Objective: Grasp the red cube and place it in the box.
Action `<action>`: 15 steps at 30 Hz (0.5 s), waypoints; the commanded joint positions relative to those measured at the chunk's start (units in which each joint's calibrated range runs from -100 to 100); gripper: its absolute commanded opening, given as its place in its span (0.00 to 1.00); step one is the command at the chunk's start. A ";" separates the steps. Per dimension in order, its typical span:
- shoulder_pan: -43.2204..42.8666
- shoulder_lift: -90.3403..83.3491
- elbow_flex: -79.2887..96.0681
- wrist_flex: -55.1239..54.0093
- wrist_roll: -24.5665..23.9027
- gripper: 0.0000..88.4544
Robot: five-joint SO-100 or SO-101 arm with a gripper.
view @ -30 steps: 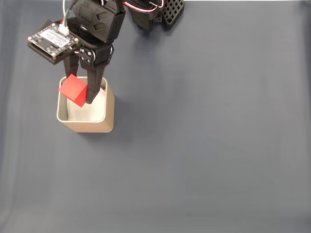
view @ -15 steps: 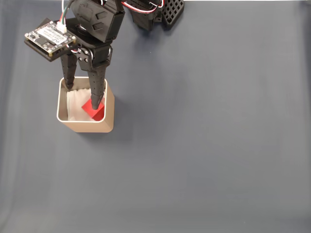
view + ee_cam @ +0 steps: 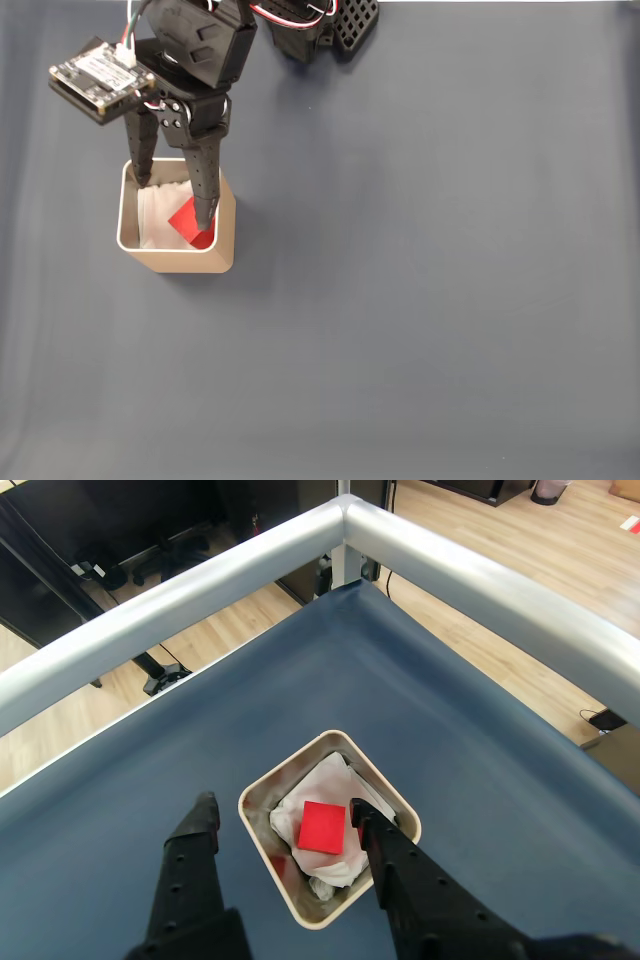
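The red cube (image 3: 188, 223) (image 3: 322, 828) lies inside the box (image 3: 226, 225) (image 3: 262, 785) on its crumpled white lining, toward the right wall in the fixed view. My gripper (image 3: 175, 198) (image 3: 283, 811) hangs open above the box, nothing between its fingers. One finger (image 3: 205, 190) reaches over the cube and hides part of it in the fixed view; the other finger (image 3: 141, 158) stands at the box's far left corner. In the wrist view the fingers straddle the box, one over its rim, one outside it.
The box stands at the upper left of a dark blue-grey table (image 3: 420, 300). The arm's base (image 3: 320, 25) sits at the top edge. In the wrist view a metal rail (image 3: 470, 575) borders the table, with wooden floor beyond.
One second ago the gripper held the cube over the box's rim. It opened and the cube dropped onto the lining; since half a second ago almost nothing has moved.
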 commanded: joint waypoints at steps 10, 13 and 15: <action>0.74 -2.81 0.59 -4.65 -0.15 0.19; 0.10 -4.55 1.23 -5.39 0.00 0.08; -0.61 -5.76 1.41 -5.39 0.15 0.00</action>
